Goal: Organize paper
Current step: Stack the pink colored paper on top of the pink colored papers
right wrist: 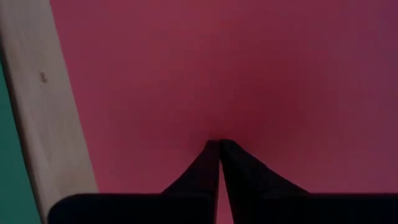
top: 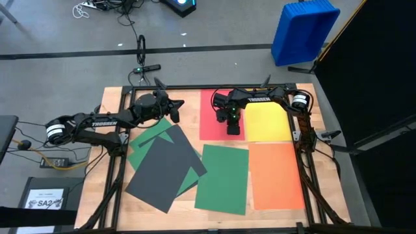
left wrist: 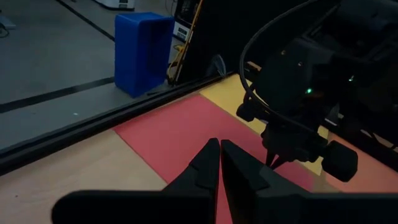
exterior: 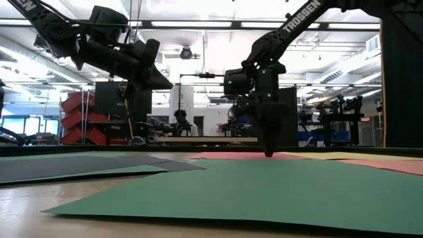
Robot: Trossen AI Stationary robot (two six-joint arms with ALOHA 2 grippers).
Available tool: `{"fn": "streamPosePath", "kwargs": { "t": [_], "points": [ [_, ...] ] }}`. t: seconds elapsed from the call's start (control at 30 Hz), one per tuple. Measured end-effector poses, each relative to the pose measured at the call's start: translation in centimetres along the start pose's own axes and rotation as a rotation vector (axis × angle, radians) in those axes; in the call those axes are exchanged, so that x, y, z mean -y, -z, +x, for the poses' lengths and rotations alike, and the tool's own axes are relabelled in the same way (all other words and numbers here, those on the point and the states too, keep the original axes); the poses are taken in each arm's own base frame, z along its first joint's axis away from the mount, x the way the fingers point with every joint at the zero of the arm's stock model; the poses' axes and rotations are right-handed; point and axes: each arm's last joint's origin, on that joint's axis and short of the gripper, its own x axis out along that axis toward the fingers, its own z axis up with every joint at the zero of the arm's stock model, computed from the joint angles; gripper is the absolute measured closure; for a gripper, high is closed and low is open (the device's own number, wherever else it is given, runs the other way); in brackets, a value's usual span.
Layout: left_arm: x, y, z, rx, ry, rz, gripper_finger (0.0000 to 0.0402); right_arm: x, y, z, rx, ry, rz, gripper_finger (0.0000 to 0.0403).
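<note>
Sheets of thin matte paper lie spread over the wooden tabletop (top: pixel 110 207). Right gripper (right wrist: pixel 219 144), fingers clenched empty, presses its tips onto the red sheet (top: pixel 211 120). Left gripper (top: pixel 176 116), fingers clenched empty, hangs above the overlapping dark grey sheet (top: pixel 162 172).

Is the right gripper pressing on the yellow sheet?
No. The right gripper, shut, has its tips down on the red sheet; the yellow sheet lies beside it.
</note>
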Motion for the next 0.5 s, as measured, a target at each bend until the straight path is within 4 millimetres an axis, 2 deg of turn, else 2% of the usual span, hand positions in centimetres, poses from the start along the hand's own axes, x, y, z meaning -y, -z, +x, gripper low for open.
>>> {"fn": "streamPosePath", "kwargs": {
  "t": [0.5],
  "points": [
    [-0.03,0.07,0.00,-0.007,-0.003,-0.012,0.0402,-0.02,0.19,0.09,-0.023,0.000,-0.040,0.0403]
  ]
}}
